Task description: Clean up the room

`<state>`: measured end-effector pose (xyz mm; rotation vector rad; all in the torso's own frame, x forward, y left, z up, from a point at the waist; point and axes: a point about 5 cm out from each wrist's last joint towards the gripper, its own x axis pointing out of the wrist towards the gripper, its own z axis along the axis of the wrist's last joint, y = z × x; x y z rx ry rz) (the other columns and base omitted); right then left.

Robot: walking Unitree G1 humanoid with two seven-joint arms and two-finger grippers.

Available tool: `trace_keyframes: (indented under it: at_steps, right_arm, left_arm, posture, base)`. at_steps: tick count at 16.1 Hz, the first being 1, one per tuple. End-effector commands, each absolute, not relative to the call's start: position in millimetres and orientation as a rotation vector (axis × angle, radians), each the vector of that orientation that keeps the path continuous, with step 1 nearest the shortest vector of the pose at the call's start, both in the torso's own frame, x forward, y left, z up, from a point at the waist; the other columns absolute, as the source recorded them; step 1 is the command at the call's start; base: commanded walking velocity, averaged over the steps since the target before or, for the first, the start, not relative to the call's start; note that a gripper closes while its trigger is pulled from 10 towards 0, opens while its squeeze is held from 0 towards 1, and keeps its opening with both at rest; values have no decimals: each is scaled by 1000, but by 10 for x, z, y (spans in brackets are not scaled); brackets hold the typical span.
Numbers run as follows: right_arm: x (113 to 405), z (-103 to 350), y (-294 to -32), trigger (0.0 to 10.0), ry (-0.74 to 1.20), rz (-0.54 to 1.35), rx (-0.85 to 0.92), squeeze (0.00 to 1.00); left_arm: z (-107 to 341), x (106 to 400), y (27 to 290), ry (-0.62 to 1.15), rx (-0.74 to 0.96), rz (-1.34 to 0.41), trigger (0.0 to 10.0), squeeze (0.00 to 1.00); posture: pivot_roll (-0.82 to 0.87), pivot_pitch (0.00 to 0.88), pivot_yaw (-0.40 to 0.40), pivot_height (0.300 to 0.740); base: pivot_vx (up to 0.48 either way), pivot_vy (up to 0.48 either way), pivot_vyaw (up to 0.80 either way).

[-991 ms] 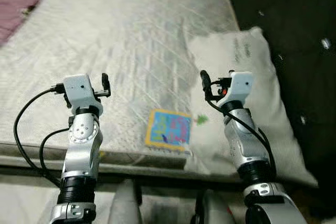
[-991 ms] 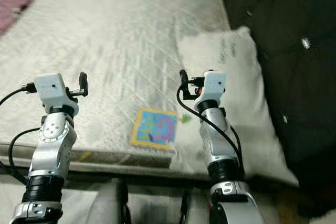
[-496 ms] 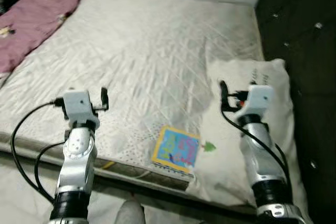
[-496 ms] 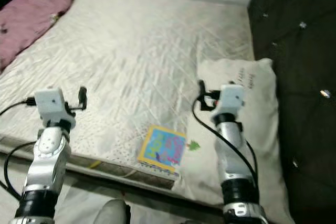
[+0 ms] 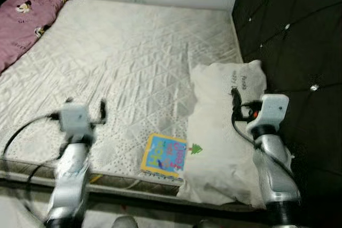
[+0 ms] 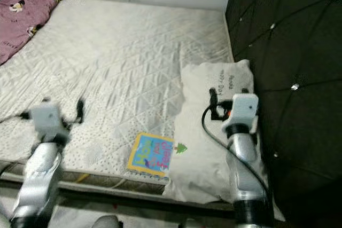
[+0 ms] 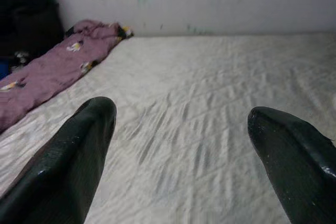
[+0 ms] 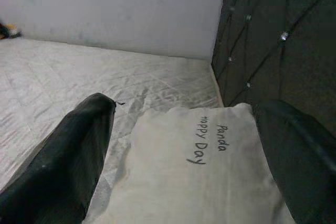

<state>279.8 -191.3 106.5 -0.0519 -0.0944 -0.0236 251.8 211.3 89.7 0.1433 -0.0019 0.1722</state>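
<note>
Soft, light pillow [image 5: 222, 132] on the bed's [image 5: 133, 62] right edge against the headboard [image 5: 288, 41] — best pinched at a corner — right gripper [image 8: 184, 145] just above, left gripper [image 7: 178, 150] over bare mattress, both jaws apart.

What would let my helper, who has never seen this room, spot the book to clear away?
Start at the bare quilted mattress and go to its near edge, beside the white pillow by the black tufted headboard. The book lies flat there, touching the pillow. It is a small, yellow-bordered, bright blue square.
</note>
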Motion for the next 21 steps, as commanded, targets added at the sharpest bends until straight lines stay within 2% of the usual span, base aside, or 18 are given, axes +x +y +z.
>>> trace_keyframes:
  at_steps: [1,3,7,11,21]
  right_arm:
    - [2768,1086,-1945,10000,-89,-23,-69,0]
    - [2706,1060,-2023,10000,-70,-38,-83,0]
    - [2626,1095,-2016,10000,-70,-27,-114,0]
    - [2401,982,-2085,10000,-14,-31,-133,0]
    - [2432,970,-2031,10000,-1,-9,-126,0]
  left_arm:
    - [928,2470,2174,-16,159,190,10000,0]
    - [901,2423,2215,1,150,216,10000,0]
    - [953,2383,2210,-22,153,217,10000,0]
    - [899,2238,2276,7,158,230,10000,0]
    - [904,2269,2219,9,158,196,10000,0]
  posture:
    - [44,0,-13,740]
    - [40,0,-14,740]
    - [37,0,-14,740]
    - [31,0,-10,740]
    - [37,0,-5,740]
  base:
    - [0,0,0]
    - [0,0,0]
    - [0,0,0]
    - [0,0,0]
    - [0,0,0]
